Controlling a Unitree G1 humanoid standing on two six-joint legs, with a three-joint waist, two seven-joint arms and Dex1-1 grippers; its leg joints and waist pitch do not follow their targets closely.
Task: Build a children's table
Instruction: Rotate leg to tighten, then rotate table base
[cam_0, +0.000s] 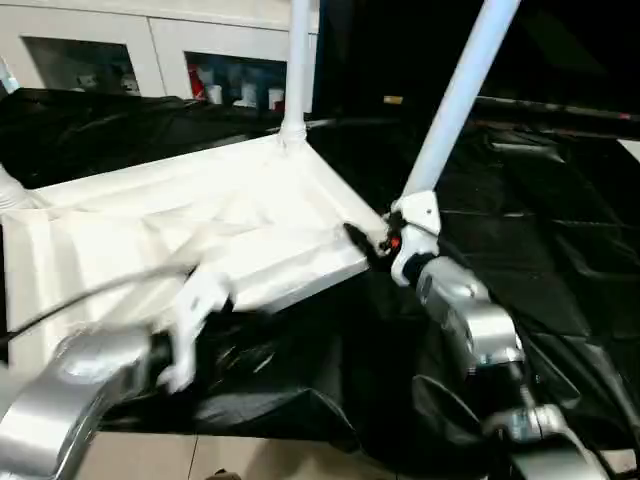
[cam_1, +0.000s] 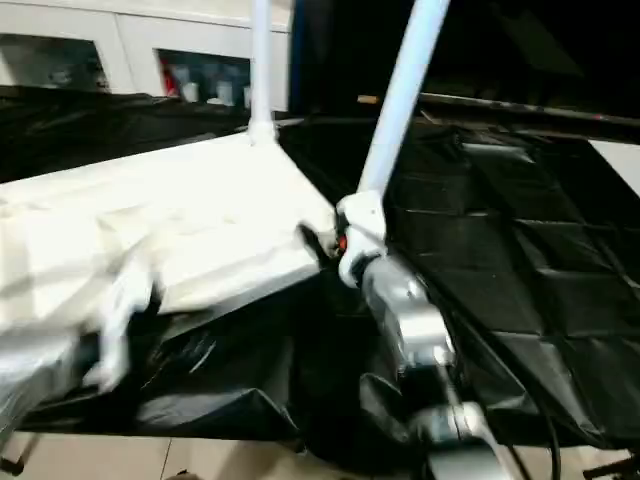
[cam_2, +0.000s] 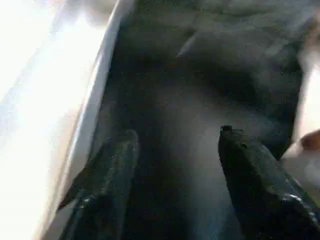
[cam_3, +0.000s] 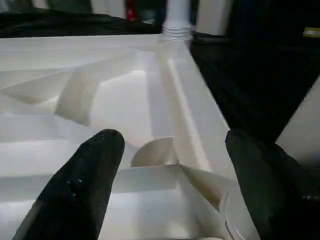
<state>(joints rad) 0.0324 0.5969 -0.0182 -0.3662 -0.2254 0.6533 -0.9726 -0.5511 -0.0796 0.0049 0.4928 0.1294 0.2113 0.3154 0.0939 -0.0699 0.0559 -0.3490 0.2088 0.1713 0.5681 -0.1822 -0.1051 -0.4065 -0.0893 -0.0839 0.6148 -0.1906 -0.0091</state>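
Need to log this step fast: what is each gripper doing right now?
Left gripper: open, holding nothing.
Right gripper: open, fingers either side of the tabletop corner, not clamped.

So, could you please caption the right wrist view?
Open right gripper over the upturned tabletop, one leg standing.

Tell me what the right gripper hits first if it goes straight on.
Likely the tabletop: the open right gripper points at its ribbed underside, near a corner socket. Depth is uncertain.
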